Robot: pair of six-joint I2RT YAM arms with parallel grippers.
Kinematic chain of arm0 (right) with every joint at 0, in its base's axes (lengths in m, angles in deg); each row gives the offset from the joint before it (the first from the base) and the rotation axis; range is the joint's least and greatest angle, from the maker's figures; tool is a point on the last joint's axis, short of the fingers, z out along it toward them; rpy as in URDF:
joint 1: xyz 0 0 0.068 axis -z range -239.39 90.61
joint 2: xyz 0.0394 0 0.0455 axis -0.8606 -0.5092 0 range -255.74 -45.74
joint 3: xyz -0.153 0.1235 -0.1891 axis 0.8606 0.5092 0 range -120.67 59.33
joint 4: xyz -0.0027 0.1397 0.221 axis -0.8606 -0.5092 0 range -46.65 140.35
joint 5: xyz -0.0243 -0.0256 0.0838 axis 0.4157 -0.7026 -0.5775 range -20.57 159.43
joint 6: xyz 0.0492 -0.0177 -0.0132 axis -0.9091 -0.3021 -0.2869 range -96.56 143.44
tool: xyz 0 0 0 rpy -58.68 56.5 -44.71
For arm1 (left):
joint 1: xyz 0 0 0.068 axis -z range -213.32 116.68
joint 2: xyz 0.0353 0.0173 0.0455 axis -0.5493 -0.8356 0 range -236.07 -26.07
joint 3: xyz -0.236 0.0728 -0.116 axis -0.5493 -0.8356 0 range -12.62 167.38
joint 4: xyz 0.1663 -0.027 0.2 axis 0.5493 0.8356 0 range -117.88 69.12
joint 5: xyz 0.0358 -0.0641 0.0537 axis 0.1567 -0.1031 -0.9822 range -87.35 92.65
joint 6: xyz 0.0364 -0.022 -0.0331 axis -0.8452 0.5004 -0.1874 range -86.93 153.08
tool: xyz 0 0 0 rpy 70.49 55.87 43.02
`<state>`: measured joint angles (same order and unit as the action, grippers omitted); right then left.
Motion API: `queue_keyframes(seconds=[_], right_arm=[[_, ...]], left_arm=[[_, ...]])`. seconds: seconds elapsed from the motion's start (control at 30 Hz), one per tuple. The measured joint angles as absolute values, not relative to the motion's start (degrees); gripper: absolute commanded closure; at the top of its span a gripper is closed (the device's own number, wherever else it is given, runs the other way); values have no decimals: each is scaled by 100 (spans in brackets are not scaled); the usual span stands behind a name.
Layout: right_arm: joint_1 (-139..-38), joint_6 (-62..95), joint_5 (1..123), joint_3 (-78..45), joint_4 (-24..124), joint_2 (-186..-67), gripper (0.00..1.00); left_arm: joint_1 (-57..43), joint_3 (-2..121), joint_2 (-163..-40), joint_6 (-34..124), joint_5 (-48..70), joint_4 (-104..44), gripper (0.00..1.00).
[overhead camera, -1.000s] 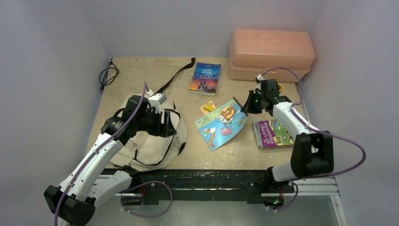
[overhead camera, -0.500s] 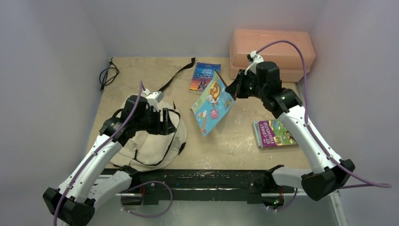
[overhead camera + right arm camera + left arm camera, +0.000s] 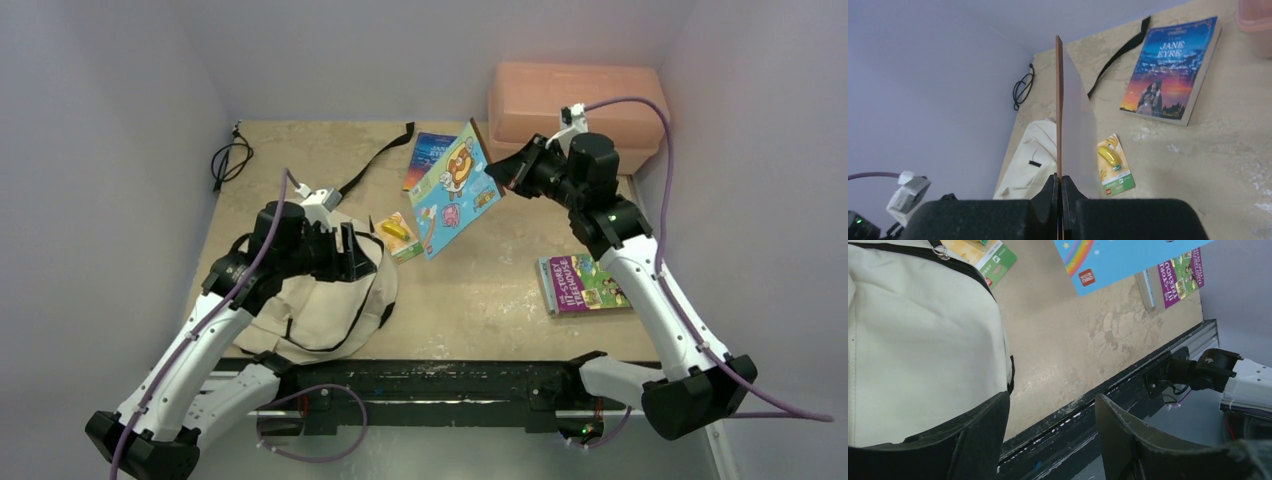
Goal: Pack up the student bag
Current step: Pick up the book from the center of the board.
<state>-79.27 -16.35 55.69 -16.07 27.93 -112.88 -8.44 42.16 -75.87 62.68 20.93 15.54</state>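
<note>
1. Two arms showed in the top view. The soft cream fabric student bag (image 3: 320,300), with black zip lines and straps, lay slumped on the near left part of the beige stone-patterned table (image 3: 500,310). The left gripper (image 3: 353,256) hung over the bag's far right edge, jaws apart, with nothing between them. The right gripper (image 3: 500,180) was clamped on one edge of a thin blue picture book (image 3: 452,190), which it held tilted in the air over the table's far middle, near the rigid salmon-pink plastic box (image 3: 575,100).
2. Several loose things lay around in the same view:
   - A small yellow-and-green banana card (image 3: 397,235) lay just beside the bag.
   - A purple paperback (image 3: 582,283) lay flat at the right.
   - A blue "Jane Eyre" paperback (image 3: 425,150) was partly hidden behind the lifted book.
   - A long black strap (image 3: 385,155) lay beyond the bag.
   - A coiled black cable (image 3: 228,160) sat at the far left corner.
3. From the left wrist, the black fingers (image 3: 975,432) stood wide apart, with only bare table and its dark front rail between them. The bag's cream cloth filled the left side, reaching one finger. Whether the finger touched it could not be told.
4. From the right wrist, the fingers (image 3: 1050,192) were pressed together on the picture book, which was seen edge-on and upright. The bag lay beyond it, with the card and the "Jane Eyre" paperback to the right.
</note>
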Motion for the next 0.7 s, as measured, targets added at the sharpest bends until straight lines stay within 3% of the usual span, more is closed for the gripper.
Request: queue_keyframes(seconds=[0.2, 0.37, 0.57, 0.7], right_arm=[[-7835, -2940, 5503, 922, 4872, -11231, 100], [-7811, -3792, 5945, 2704, 5956, -11051, 100], [-7798, -3871, 6216, 3119, 5737, -10562, 100], [-7796, -3473, 6434, 3082, 5276, -9991, 100]], left_arm=[[-833, 4212, -7978, 6611, 2596, 977, 37], [-306, 4385, -9274, 6957, 2917, 258, 39], [809, 5071, -10959, 6959, 2666, 31, 44], [1001, 5136, -11482, 7092, 2607, -301, 48]])
